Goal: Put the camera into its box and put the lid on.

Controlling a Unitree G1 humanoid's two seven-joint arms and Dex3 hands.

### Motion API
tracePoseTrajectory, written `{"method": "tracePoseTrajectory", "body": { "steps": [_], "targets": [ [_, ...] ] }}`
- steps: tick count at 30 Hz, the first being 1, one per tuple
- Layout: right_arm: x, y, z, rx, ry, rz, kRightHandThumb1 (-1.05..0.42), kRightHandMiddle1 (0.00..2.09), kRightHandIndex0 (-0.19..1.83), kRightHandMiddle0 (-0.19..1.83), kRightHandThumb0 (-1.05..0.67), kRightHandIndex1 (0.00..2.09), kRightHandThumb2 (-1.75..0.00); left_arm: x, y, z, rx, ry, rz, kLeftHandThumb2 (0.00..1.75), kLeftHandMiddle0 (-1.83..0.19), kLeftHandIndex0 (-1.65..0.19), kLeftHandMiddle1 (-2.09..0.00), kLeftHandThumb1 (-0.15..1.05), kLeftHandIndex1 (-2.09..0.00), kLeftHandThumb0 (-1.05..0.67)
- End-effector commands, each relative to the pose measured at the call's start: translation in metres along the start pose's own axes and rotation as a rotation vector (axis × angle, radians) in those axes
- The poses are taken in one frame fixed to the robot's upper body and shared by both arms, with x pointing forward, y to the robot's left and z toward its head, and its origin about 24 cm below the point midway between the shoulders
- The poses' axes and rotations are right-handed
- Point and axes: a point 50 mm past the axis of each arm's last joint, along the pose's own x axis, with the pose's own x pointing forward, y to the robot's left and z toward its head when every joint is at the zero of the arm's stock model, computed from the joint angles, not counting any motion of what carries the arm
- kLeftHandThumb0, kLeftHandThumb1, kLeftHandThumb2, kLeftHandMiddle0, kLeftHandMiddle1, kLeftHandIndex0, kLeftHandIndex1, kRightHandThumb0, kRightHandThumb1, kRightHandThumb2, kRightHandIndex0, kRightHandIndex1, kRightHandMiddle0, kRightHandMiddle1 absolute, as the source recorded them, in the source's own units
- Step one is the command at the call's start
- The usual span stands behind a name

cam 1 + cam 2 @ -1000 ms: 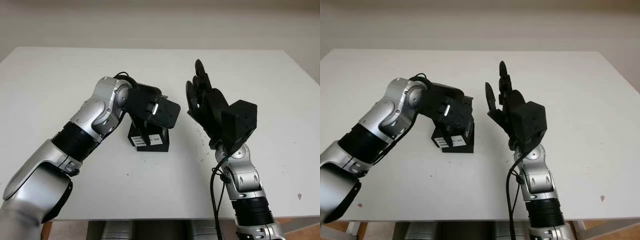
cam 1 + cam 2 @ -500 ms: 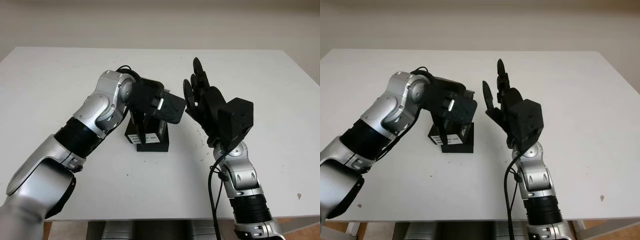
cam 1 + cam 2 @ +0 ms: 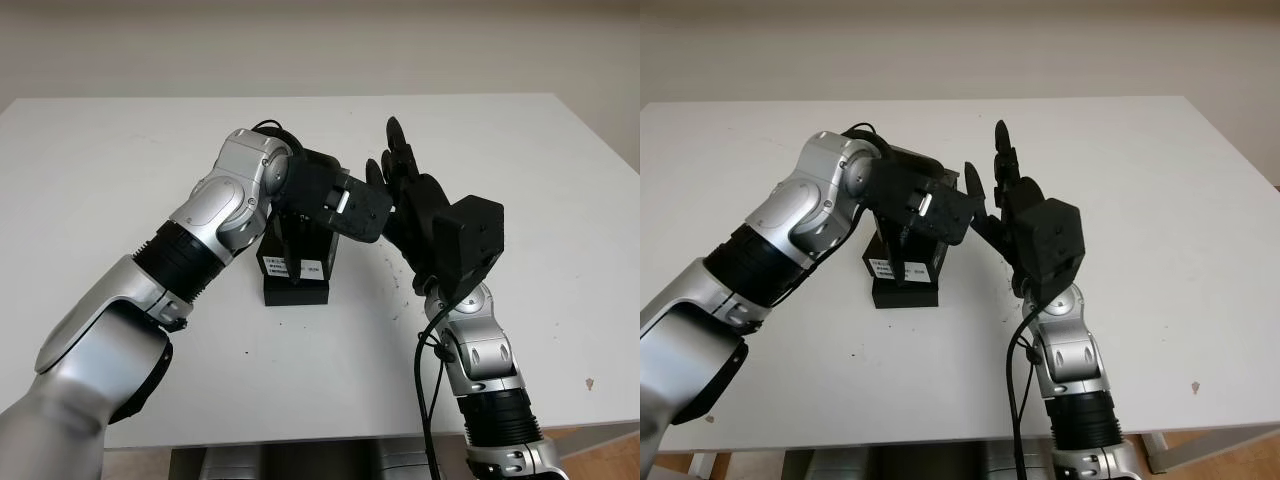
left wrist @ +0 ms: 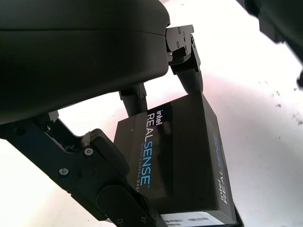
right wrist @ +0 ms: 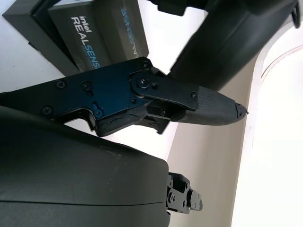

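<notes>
- Box (image 3: 296,285): black, on the white table (image 3: 120,170), near centre; white label on the lid's near side.
- Lid (image 4: 182,151): black, printed "intel REALSENSE", over the box, tilted; whether fully seated, cannot tell.
- Left hand (image 3: 300,235): directly above the box, fingers (image 4: 189,71) closed on the lid from opposite sides.
- Right hand (image 3: 405,190): raised at 3 o'clock of the box, just beside the left hand, open, holding nothing, fingertips toward 12 o'clock.
- Camera: position cannot be told.
</notes>
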Motion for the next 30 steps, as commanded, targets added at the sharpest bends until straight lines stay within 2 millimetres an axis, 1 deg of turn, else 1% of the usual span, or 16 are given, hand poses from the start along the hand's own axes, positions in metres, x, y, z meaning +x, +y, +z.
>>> {"method": "tracePoseTrajectory", "body": {
  "steps": [1, 3, 4, 5, 6, 8, 12, 14, 16, 18, 21, 23, 25, 27, 29, 30],
  "targets": [
    [0.0038, 0.0024, 0.0056, -0.001, -0.022, 0.003, -1.05, 0.06, -0.14, -0.16, -0.77, 0.06, -0.64, -0.0037, 0.0113, 0.0034, 0.020, -0.006, 0.035, 0.05, -0.31, 0.16, -2.09, 1.00, -1.47, -0.12],
    [0.0037, 0.0021, 0.0053, 0.007, -0.024, 0.002, -1.05, 0.06, -0.14, -0.15, -0.77, 0.06, -0.64, -0.0032, 0.0107, 0.0020, 0.003, 0.000, 0.026, 0.05, -0.26, 0.11, -2.09, 1.00, -1.66, -0.13],
    [0.0037, 0.0019, 0.0050, 0.017, -0.024, 0.002, -1.05, 0.06, -0.14, -0.16, -0.77, 0.06, -0.64, -0.0034, 0.0110, 0.0016, -0.010, 0.025, 0.014, 0.05, -0.27, 0.13, -2.09, 1.00, -1.71, -0.14],
    [0.0039, 0.0018, 0.0048, 0.019, -0.025, 0.003, -1.05, 0.05, -0.15, -0.16, -0.79, 0.05, -0.64, -0.0036, 0.0115, 0.0017, -0.012, 0.050, 0.007, 0.05, -0.31, 0.17, -2.09, 0.99, -1.32, -0.14],
    [0.0042, 0.0016, 0.0045, 0.021, -0.028, 0.005, -1.05, 0.05, -0.15, -0.16, -0.79, 0.05, -0.64, -0.0042, 0.0121, 0.0022, -0.012, 0.070, 0.001, 0.05, -0.34, 0.18, -2.09, 0.99, -1.15, -0.14],
    [0.0044, 0.0013, 0.0040, 0.018, -0.031, 0.011, -1.05, 0.05, -0.15, -0.16, -0.79, 0.05, -0.64, -0.0055, 0.0126, 0.0023, -0.017, 0.081, -0.004, 0.06, -0.43, 0.18, -2.09, 1.01, -0.69, -0.13],
    [0.0049, 0.0016, 0.0034, 0.011, -0.031, 0.010, -1.05, 0.05, -0.15, -0.16, -0.79, 0.05, -0.64, -0.0057, 0.0119, 0.0002, -0.023, 0.087, -0.007, 0.06, -0.50, 0.19, -2.09, 1.03, -0.93, -0.16],
    [0.0056, 0.0026, 0.0039, 0.017, -0.032, 0.011, -1.05, 0.05, -0.15, -0.16, -0.79, 0.05, -0.64, -0.0052, 0.0108, -0.0012, -0.025, 0.090, -0.016, 0.06, -0.52, 0.19, -2.09, 1.04, -1.14, -0.17],
    [0.0061, 0.0034, 0.0041, 0.025, -0.032, 0.013, -1.05, 0.05, -0.15, -0.16, -0.80, 0.05, -0.64, -0.0046, 0.0094, -0.0016, -0.025, 0.089, -0.049, 0.06, -0.52, 0.15, -2.09, 1.04, -1.28, -0.17],
    [0.0063, 0.0042, 0.0044, 0.035, -0.032, 0.014, -1.05, 0.06, -0.15, -0.16, -0.81, 0.05, -0.63, -0.0035, 0.0078, -0.0018, -0.038, 0.086, -0.068, 0.06, -0.55, 0.18, -2.09, 1.04, -1.31, -0.15],
    [0.0064, 0.0051, 0.0043, 0.036, -0.037, 0.013, -1.05, 0.06, -0.15, -0.16, -0.81, 0.05, -0.63, -0.0020, 0.0060, -0.0021, -0.072, 0.092, -0.073, 0.06, -0.56, 0.16, -2.09, 1.04, -1.55, -0.14],
    [0.0065, 0.0056, 0.0041, 0.040, -0.038, 0.015, -1.05, 0.06, -0.15, -0.15, -0.82, 0.05, -0.63, -0.0017, 0.0052, -0.0018, -0.086, 0.094, -0.076, 0.06, -0.53, 0.16, -2.09, 1.04, -1.56, -0.15],
    [0.0068, 0.0061, 0.0040, 0.047, -0.033, 0.014, -1.05, 0.05, -0.15, -0.16, -0.82, 0.05, -0.63, -0.0009, 0.0045, -0.0009, -0.057, 0.092, -0.091, 0.06, -0.55, 0.18, -2.09, 1.04, -1.44, -0.16],
    [0.0074, 0.0069, 0.0040, 0.046, -0.033, 0.010, -1.05, 0.06, -0.15, -0.16, -0.83, 0.05, -0.62, 0.0005, 0.0038, -0.0015, -0.053, 0.098, -0.101, 0.07, -0.55, 0.19, -2.09, 1.05, -1.47, -0.17],
    [0.0082, 0.0078, 0.0040, 0.043, -0.038, 0.007, -1.05, 0.06, -0.15, -0.15, -0.83, 0.05, -0.62, 0.0016, 0.0033, -0.0025, -0.066, 0.105, -0.104, 0.07, -0.49, 0.19, -2.09, 1.05, -1.40, -0.14],
    [0.0085, 0.0081, 0.0038, 0.041, -0.039, 0.005, -1.05, 0.06, -0.15, -0.15, -0.82, 0.06, -0.63, 0.0019, 0.0030, -0.0031, -0.072, 0.103, -0.100, 0.07, -0.49, 0.17, -2.09, 1.04, -1.60, -0.14]
  ]
}}
